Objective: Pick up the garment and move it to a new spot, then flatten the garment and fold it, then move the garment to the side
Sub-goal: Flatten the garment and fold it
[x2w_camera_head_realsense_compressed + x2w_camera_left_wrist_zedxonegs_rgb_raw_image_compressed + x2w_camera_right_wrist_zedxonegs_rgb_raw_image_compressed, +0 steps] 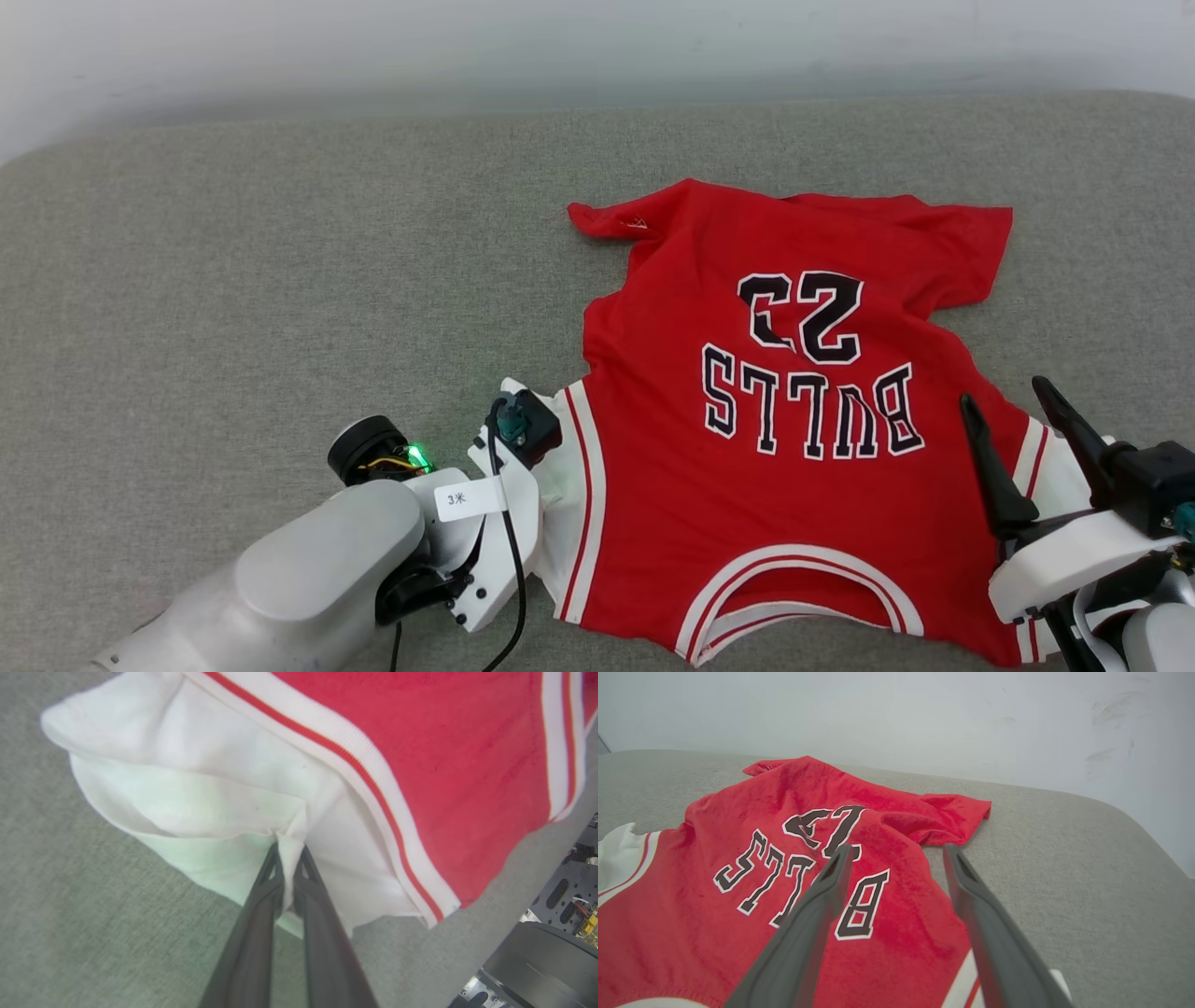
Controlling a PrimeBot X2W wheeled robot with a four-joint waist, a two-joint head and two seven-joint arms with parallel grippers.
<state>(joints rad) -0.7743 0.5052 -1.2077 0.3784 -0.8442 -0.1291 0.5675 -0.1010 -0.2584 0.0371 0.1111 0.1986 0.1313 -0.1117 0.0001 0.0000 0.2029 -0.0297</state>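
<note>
The shirt (775,467) lies lettering-up on the grey padded surface (233,280), collar toward 6 o'clock and hem toward 12. The left claw (289,847) is pressed together on a fold of the white sleeve (187,788) at the shirt's 8 o'clock, likely to tug it flat. The right claw (1004,392), spread and empty, hovers over the opposite shoulder at 4 o'clock, probably ready to grip there.

1. Grey woven surface (233,280), spread beneath and all around the left gripper (289,848); rounded at the far corners.
2. Pale wall (896,718), well beyond the right gripper (898,849), rising behind that surface.
3. Faint scuff marks (1106,709) on it, up and right of that gripper.
</note>
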